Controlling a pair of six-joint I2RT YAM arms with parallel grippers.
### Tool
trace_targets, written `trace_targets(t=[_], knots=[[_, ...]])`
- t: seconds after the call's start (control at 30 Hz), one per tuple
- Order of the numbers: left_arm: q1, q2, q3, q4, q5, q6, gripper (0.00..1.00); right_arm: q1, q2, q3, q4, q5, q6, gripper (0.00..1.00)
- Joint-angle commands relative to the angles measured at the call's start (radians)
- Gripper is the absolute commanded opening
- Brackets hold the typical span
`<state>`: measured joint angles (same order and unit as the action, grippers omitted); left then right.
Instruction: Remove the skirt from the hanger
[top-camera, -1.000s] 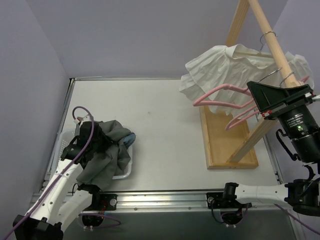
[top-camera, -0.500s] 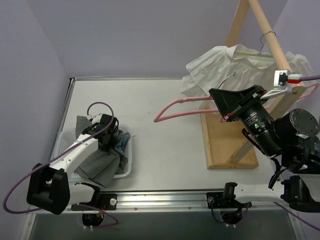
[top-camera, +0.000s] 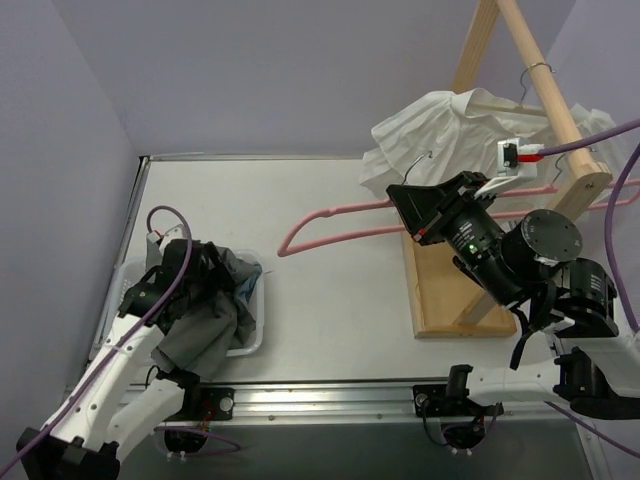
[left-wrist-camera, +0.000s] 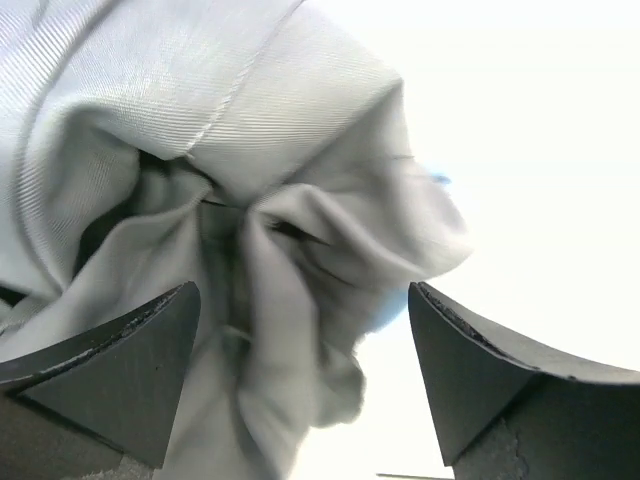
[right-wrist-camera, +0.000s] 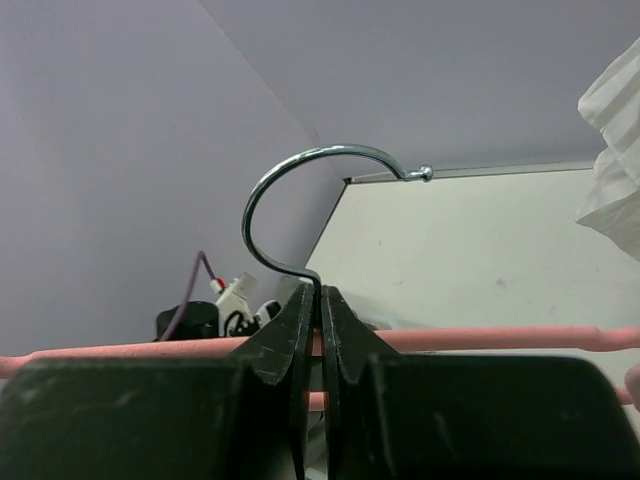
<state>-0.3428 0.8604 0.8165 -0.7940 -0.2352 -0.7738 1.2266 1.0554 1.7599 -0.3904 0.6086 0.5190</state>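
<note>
As right claw (right-wrist-camera: 322, 308) grips hanger (top-camera: 330, 222), shirt (top-camera: 450, 125) drapes rack (top-camera: 545, 85)

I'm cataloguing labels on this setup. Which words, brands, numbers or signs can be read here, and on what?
None can be read. The white and red part on the right arm is too small to show any marking; the pink hanger, the grey skirt and the wooden rack show no text.

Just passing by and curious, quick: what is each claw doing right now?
Left claw: open, fingers spread over the gray skirt.
Right claw: closed, gripping the pink hanger.
</note>
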Motion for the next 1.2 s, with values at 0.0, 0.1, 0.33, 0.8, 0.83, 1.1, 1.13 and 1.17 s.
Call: trace_targets(t=[0.0,0.1,0.33,0.8,0.83,1.1,1.13,1.17], knots=[[0.007,-0.072,0.085,-0.091,0.060,0.002,0.94,0.007,0.024,0.003,0.018,0.019,0.016,0.00],[0.010,-0.115,0.102,-0.093,0.053,-0.004,0.94,0.007,0.041,0.018,0.015,0.023,0.019,0.00],[0.005,-0.066,0.369,-0.036,0.078,0.284,0.98,0.005,0.087,0.027,-0.021,0.060,0.024,0.00],[0.002,0.192,0.771,0.330,0.919,0.522,0.84,-0.180,0.152,0.012,-0.197,-0.030,-0.007,0.00],[0.004,0.193,0.765,0.361,0.954,0.510,0.84,-0.183,0.150,-0.002,-0.203,-0.030,-0.005,0.00],[0.005,0.194,0.665,0.691,1.318,0.308,0.74,-0.202,0.150,-0.040,-0.209,-0.017,0.012,0.00],[0.005,0.177,0.641,0.706,1.320,0.312,0.74,-0.203,0.155,-0.037,-0.214,-0.015,0.010,0.00],[0.004,0.174,0.632,0.719,1.335,0.305,0.74,-0.205,0.160,-0.036,-0.211,-0.015,0.009,0.00]])
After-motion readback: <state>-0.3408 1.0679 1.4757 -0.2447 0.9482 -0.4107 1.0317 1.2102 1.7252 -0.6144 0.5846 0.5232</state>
